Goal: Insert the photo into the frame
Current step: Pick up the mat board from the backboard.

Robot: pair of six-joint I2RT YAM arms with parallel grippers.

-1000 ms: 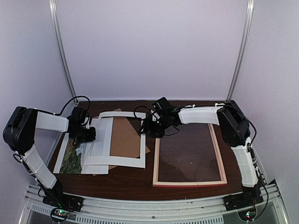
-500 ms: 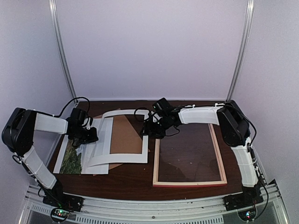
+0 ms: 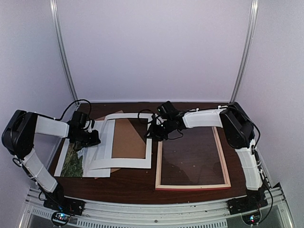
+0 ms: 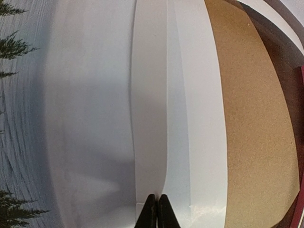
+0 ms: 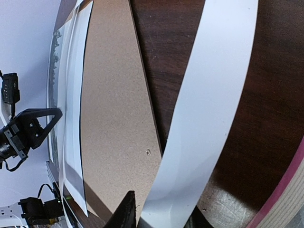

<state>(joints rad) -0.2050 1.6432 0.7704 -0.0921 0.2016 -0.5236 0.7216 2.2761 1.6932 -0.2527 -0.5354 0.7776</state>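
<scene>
The photo [image 3: 73, 160] lies face up at the table's left, its right part under the white mat [image 3: 124, 163]; its trees show at the left edge of the left wrist view [image 4: 14, 118]. The frame [image 3: 222, 156] lies flat at the right with glass in it. My left gripper [image 3: 91, 138] is shut on the mat's left rail [image 4: 147, 118], fingertips pressed together [image 4: 156, 214]. My right gripper [image 3: 154, 131] is closing on the mat's far right corner [image 5: 204, 118], just left of the frame's far left corner [image 5: 285, 199].
A brown backing board [image 3: 128, 137] lies under the mat and shows through its window, also in the left wrist view [image 4: 251, 118] and the right wrist view [image 5: 114, 104]. Dark wooden table [image 3: 137, 183] in front. Walls and metal posts ring the table.
The mat has shifted a little to the right and the left gripper moved with it. The photo and the frame have not moved.
</scene>
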